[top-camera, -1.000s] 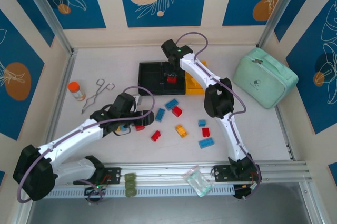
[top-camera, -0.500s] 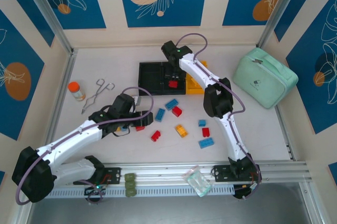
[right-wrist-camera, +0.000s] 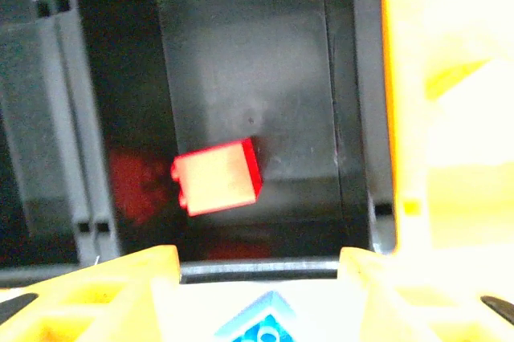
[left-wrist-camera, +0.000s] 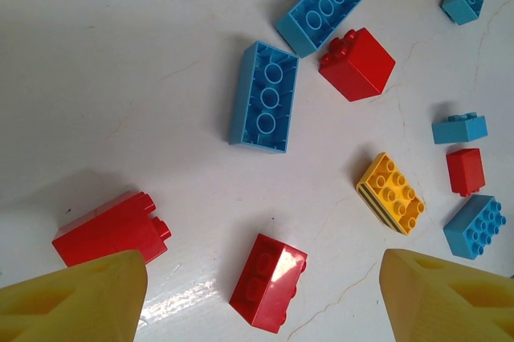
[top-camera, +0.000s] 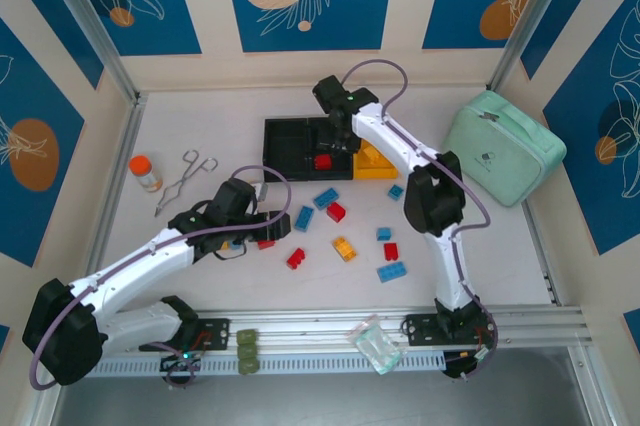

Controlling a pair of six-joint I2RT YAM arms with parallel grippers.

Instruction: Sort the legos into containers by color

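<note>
The containers stand at the back: two black bins (top-camera: 298, 146) and a yellow bin (top-camera: 376, 162). One red lego (top-camera: 323, 160) lies on the floor of the right black bin (right-wrist-camera: 249, 77), just ahead of my open right gripper (right-wrist-camera: 261, 278), whose fingers touch nothing. Blue, red and yellow legos are scattered mid-table. My left gripper (left-wrist-camera: 265, 302) hangs open over a red lego (left-wrist-camera: 268, 282) lying between its yellow fingers (left-wrist-camera: 80, 298). Another red lego (left-wrist-camera: 111, 230) lies by the left finger. Two long blue legos (left-wrist-camera: 265, 97) and a yellow one (left-wrist-camera: 391, 193) lie farther off.
A mint green pouch (top-camera: 503, 146) sits at the right. An orange-capped bottle (top-camera: 146, 173) and metal tongs (top-camera: 185, 181) lie at the left. Olive green blocks (top-camera: 246, 351) and a clear bag (top-camera: 375, 344) rest on the front rail.
My right gripper has opened and let the red lego fall into the black bin. The right arm's elbow has swung right, uncovering a small blue lego. The left arm has stayed put.
</note>
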